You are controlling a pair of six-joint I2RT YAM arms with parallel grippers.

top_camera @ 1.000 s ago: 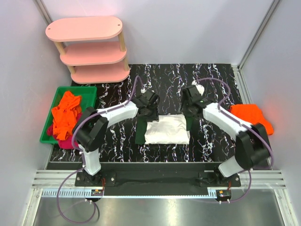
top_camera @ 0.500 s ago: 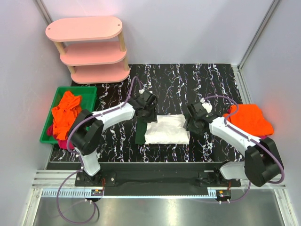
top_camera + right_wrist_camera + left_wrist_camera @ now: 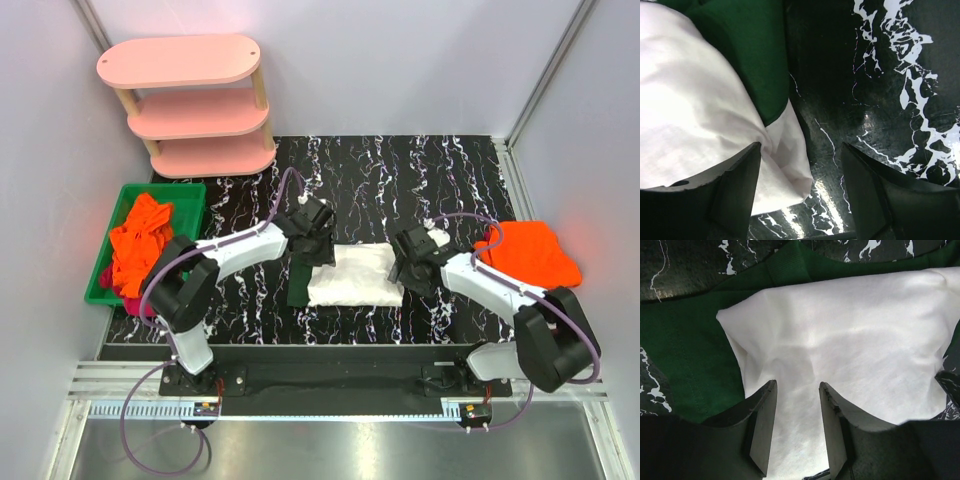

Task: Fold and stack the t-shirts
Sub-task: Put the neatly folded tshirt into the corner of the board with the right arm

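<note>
A white t-shirt (image 3: 352,276) with dark green sleeves lies partly folded in the middle of the table. One green sleeve (image 3: 298,282) sticks out at its left. My left gripper (image 3: 318,247) is open and empty, just above the shirt's back left part. In the left wrist view the fingers (image 3: 761,422) frame white cloth (image 3: 850,340). My right gripper (image 3: 408,263) is open at the shirt's right edge. In the right wrist view a white corner (image 3: 790,165) lies between the spread fingers (image 3: 735,187), with the green sleeve (image 3: 750,45) beyond it. A folded orange t-shirt (image 3: 535,252) lies at the right.
A green bin (image 3: 187,195) at the left holds crumpled orange shirts (image 3: 138,245), with a magenta one (image 3: 140,302) at its near end. A pink three-tier shelf (image 3: 190,100) stands at the back left. The table top is black marble pattern (image 3: 400,170).
My right gripper has come from behind the shirt's right side towards the near edge and now sits low at its right edge. My left gripper shifted slightly nearer over the shirt.
</note>
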